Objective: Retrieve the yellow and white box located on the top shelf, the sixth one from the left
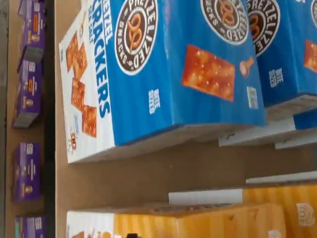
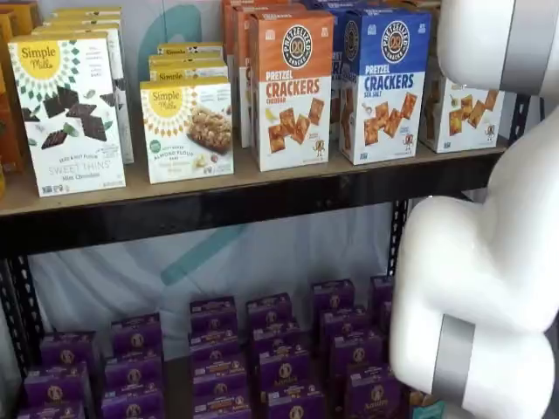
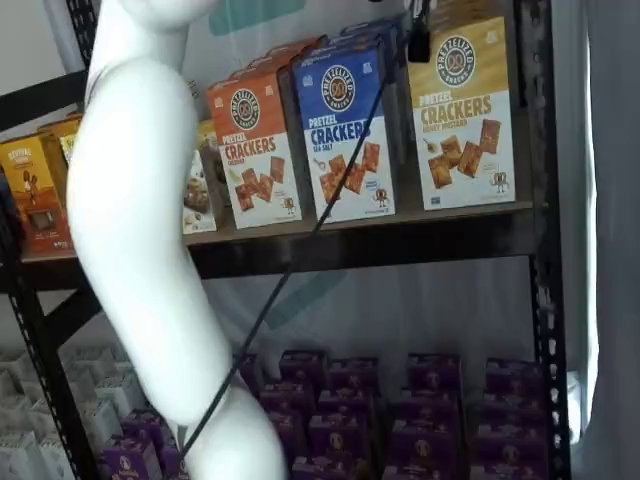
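I'm hovering over the top shelf, gripper spread wide and empty to straddle the yellow and white box, standing upright at the row's end beside the blue box.

A shop-like display is shown, set up as a test rig. Boxed groceries are lined up in rows, fronts outward, on a tan board shelf carried by black metal uprights. Cracker boxes are stocked above, purple boxes below. A white robot arm is placed before the shelves.
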Controlling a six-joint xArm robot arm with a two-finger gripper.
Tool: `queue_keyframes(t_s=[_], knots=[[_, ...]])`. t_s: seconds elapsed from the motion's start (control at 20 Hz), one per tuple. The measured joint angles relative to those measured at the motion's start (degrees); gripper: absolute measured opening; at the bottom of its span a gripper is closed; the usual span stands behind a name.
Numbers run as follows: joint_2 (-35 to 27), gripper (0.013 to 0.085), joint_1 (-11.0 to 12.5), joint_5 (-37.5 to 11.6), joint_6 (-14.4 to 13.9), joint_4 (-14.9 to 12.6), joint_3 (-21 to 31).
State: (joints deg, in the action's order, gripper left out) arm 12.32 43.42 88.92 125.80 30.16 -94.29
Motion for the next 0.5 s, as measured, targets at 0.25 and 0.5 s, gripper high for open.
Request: queue_keyframes(t_s=[0.25,0.5], knots=[[-2.15,0.085,-1.25,0.08,-0.15,-2.77,-1.99],[-4.75,0.085,-2.53,2.76,-1.12,-5.99,-5.36]])
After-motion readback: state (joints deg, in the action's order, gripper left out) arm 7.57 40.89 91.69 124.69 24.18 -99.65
